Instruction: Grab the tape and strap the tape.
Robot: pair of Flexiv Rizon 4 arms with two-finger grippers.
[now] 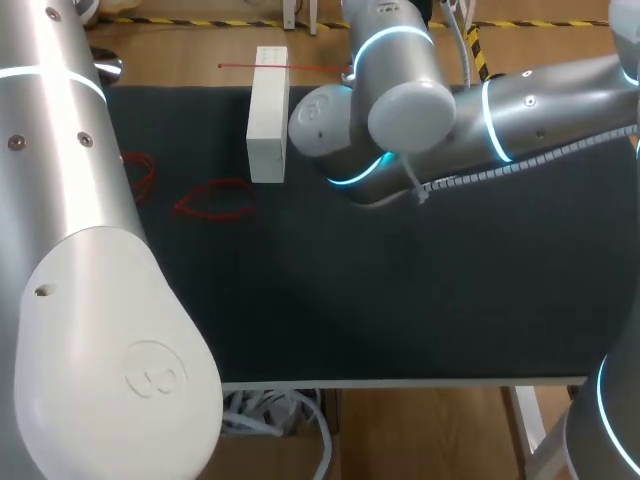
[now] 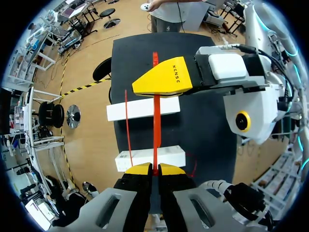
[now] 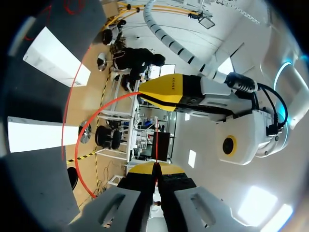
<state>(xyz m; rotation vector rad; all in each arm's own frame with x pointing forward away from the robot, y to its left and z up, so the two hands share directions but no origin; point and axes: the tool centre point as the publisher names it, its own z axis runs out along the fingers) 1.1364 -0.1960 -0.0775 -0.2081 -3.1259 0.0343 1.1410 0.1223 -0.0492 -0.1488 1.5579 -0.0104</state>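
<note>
A red tape (image 2: 157, 126) hangs slack between my two grippers above the dark table. In the left wrist view my left gripper (image 2: 155, 169) is shut on one end, and the strip leads ahead to my right gripper (image 2: 145, 86), seen side-on. In the right wrist view my right gripper (image 3: 155, 168) is shut on a thin stretch of the tape (image 3: 156, 142), with my left gripper (image 3: 145, 94) ahead of it. A slack red loop (image 3: 78, 145) curves off to the side. In the head view both grippers are hidden behind the arms.
Two white boxes (image 2: 143, 107) (image 2: 150, 157) lie side by side on the black table mat (image 2: 207, 125) under the tape. The head view shows a white box (image 1: 267, 125) at the back and loose red tape loops (image 1: 213, 200) on the mat to its left.
</note>
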